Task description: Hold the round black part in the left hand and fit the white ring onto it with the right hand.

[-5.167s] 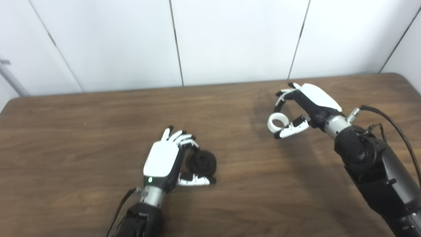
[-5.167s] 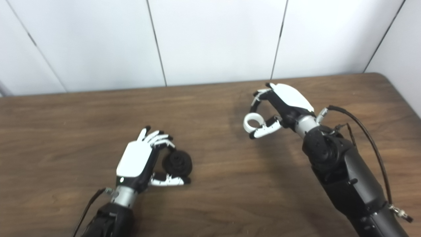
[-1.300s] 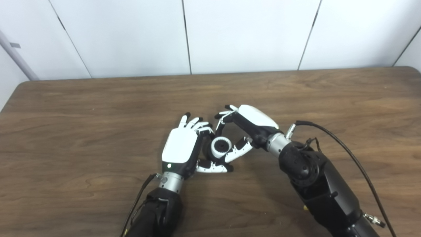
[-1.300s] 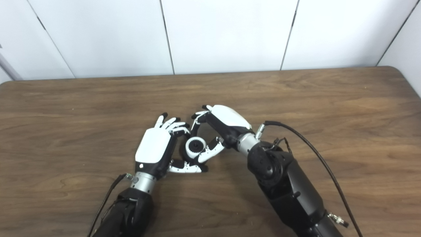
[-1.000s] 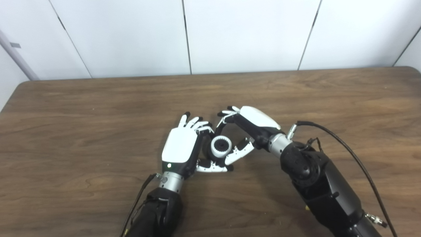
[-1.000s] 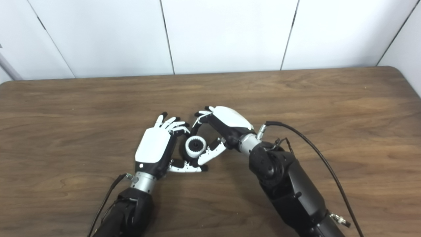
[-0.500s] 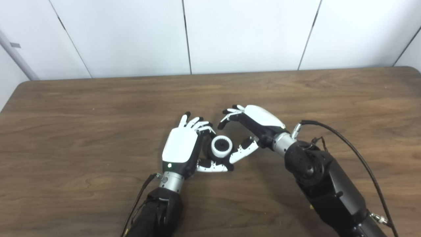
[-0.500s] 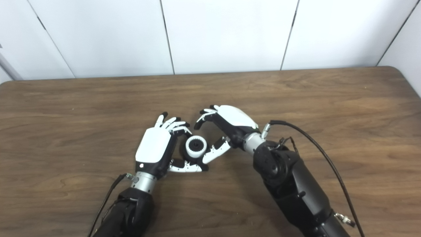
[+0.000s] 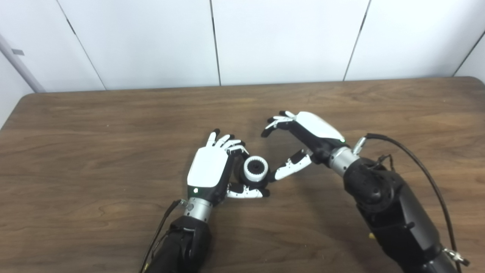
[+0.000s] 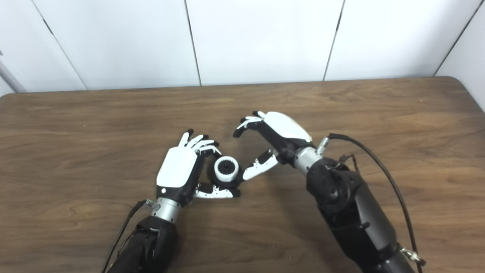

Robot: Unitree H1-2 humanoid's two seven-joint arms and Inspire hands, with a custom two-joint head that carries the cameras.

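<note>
My left hand (image 9: pixel 210 170) is shut on the round black part (image 9: pixel 241 175), held flat just above the table with its face turned up. The white ring (image 9: pixel 255 169) sits on top of the black part, its dark toothed centre showing through. It also shows in the right eye view (image 10: pixel 226 168). My right hand (image 9: pixel 303 136) is open and empty, to the right of the ring. Its thumb tip lies close to the ring's right side and its fingers (image 9: pixel 276 123) curl above and apart from it.
The brown wooden table (image 9: pixel 94 132) stretches wide on both sides. A black cable (image 9: pixel 416 167) loops off my right forearm. White wall panels stand behind the table's far edge.
My right hand carried the white ring over to the black part, let go of it and has drawn back to the right. The ring stays on the part. The left hand keeps still.
</note>
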